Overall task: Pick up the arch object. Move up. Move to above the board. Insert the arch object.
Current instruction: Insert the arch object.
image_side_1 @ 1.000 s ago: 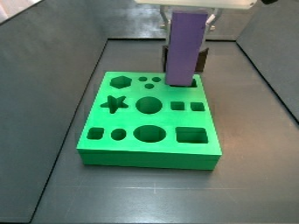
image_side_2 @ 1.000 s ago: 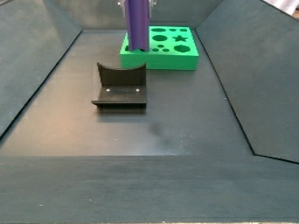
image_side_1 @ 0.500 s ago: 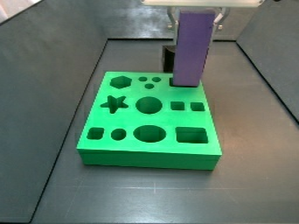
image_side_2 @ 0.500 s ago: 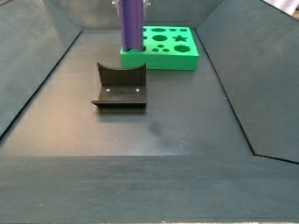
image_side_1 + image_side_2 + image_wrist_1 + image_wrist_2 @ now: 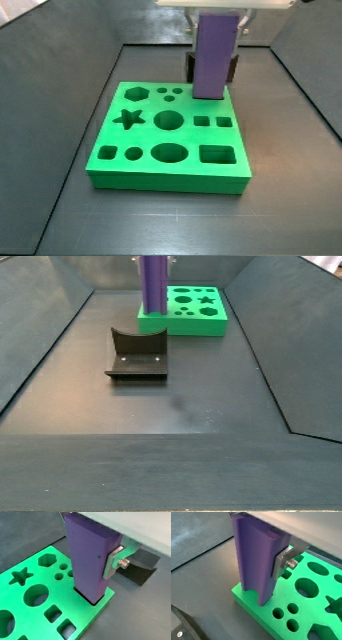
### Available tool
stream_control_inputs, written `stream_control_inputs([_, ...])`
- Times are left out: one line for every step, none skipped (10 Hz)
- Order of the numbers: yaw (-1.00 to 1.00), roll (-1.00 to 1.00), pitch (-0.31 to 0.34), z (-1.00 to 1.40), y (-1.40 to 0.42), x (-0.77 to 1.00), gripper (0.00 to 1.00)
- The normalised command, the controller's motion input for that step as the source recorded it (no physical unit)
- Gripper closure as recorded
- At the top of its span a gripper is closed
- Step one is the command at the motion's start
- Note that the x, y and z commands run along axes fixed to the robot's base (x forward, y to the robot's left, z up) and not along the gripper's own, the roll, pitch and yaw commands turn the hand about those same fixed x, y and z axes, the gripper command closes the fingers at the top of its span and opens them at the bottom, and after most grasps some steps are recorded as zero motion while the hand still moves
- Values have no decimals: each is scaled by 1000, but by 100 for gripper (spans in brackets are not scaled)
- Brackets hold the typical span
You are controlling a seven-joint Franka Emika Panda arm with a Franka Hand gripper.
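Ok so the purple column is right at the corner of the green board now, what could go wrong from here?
1. The purple column has its lower end at a dark slot in the corner of the green board. A small offset could catch it on the slot's edge and jam it.
2. The gripper grips it high up, so a sideways push at the bottom might tilt it between the fingers.
3. The slot lies near the board's edge, so a hard push could shift the board.

No readable text, labels, brands or numbers anywhere. The tool (image 5: 100,562) sits at the top of the purple arch object (image 5: 90,562), over the far corner of the green board (image 5: 120,165); all unmarked.
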Motion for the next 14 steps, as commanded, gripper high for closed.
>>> stream_control_inputs([-43, 0, -73, -166, 0, -60, 100])
stream_control_inputs([0, 0, -84, -194, -34, 0, 100])
stream_control_inputs([0, 10, -100, -269, -103, 0, 100])
stream_control_inputs([0, 13, -94, -294, -91, 46, 100])
stream_control_inputs([0, 31, -89, -317, -89, 29, 100])
stream_control_inputs([0, 61, -60, -354, -89, 29, 100])
stream_control_inputs([0, 57, -56, -389, -49, 17, 100])
stream_control_inputs([14, 74, -21, -326, -100, 29, 100])
stream_control_inputs([31, 79, -19, -406, -51, 60, 100])
stream_control_inputs([29, 126, -116, -657, -26, 14, 100])
stream_control_inputs([46, 120, -154, -840, -3, 37, 100])
stream_control_inputs([143, 81, -196, -809, 0, 46, 100])
stream_control_inputs([369, 80, -246, -717, 69, 0, 100])
stream_control_inputs([611, 70, -267, -691, 243, 0, 100])
